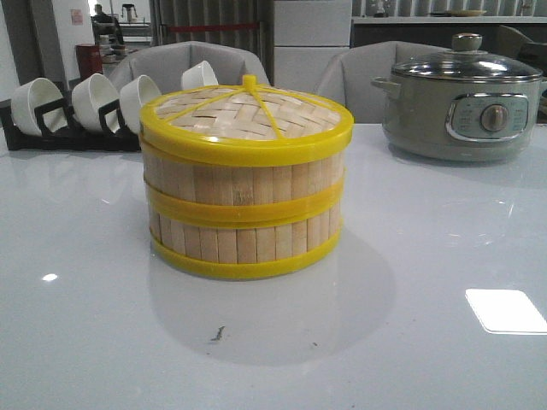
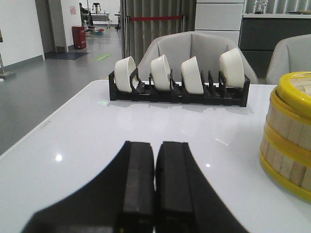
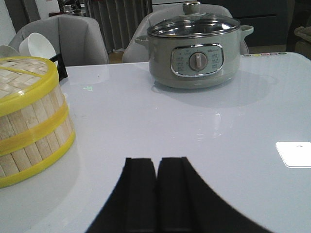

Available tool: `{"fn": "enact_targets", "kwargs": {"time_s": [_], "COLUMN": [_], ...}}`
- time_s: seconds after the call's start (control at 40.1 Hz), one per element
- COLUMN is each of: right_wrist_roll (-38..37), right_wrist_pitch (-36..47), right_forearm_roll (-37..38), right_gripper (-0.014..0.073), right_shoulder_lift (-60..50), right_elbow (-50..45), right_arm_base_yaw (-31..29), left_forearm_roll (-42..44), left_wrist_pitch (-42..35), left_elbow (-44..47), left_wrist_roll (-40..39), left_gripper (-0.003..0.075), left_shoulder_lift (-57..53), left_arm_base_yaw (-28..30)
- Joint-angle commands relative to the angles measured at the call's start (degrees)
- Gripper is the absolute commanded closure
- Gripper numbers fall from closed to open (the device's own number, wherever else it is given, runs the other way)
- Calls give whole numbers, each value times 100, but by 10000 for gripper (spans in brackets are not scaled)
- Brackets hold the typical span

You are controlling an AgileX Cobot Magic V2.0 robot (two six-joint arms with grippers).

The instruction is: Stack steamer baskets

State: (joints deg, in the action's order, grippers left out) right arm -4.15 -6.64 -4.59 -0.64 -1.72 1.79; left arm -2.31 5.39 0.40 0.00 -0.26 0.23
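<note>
On the white table (image 1: 85, 342), steamer baskets (image 1: 246, 205) stacked, lidded, interior hidden, left pincer (image 2: 155, 160) and right pincer (image 3: 157, 174) clenched empty

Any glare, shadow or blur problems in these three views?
Front view: bright glare patch on the table, soft shadow before the baskets. Left wrist view: small glints, sharp bowls, near fingers soft. Right wrist view: glare patch, pot clear.

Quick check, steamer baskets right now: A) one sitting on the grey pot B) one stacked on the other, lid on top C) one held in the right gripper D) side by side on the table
B: the front view shows the steamer baskets as one column, rims meeting at the middle yellow band, with a woven lid on top; the left gripper and right gripper are shut and empty.
</note>
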Motion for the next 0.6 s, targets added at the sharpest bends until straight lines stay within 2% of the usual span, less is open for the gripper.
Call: {"fn": "enact_targets", "kwargs": {"time_s": [0.0, 0.574], "right_wrist_roll": [36, 36], "right_wrist_pitch": [449, 491], "right_forearm_roll": [13, 13], "right_gripper": [568, 568], "right_shoulder_lift": [52, -118], "right_elbow": [87, 87], "right_arm_base_yaw": [-26, -26], "left_forearm_roll": [-3, -3], "left_wrist_pitch": [-451, -451], "left_elbow": [4, 4], "left_wrist_roll": [0, 0], "left_gripper": [634, 634], "left_shoulder_lift": [-61, -61], "left_arm_base_yaw": [7, 7]}}
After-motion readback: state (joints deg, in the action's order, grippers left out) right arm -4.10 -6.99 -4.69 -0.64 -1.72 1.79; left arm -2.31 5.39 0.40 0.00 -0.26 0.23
